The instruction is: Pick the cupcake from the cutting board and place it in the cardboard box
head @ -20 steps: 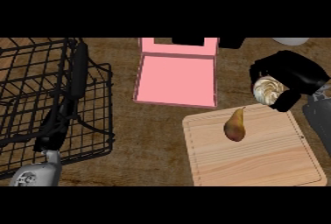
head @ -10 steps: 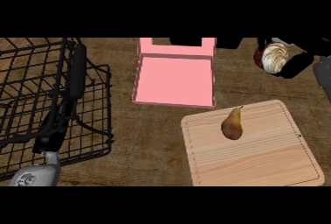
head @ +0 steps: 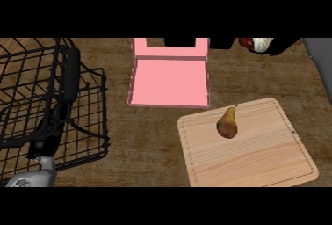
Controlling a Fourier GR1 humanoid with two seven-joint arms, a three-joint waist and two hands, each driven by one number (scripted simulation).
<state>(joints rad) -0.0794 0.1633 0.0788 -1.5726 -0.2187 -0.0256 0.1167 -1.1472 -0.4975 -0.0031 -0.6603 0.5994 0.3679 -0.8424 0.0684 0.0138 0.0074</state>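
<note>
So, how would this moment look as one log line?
phase: carry | right hand: holds cupcake | cupcake: right of cardboard box, not inside | cutting board: pear only

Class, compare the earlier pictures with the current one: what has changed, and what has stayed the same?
The right hand, holding the cupcake, moved from the cutting board's far right corner to the view's top edge, slightly leftward. The pear, board, cardboard box and wire basket stayed put.

One each — cupcake [head: 261,44], box [head: 170,83], board [head: 259,158], pear [head: 227,124]
</note>
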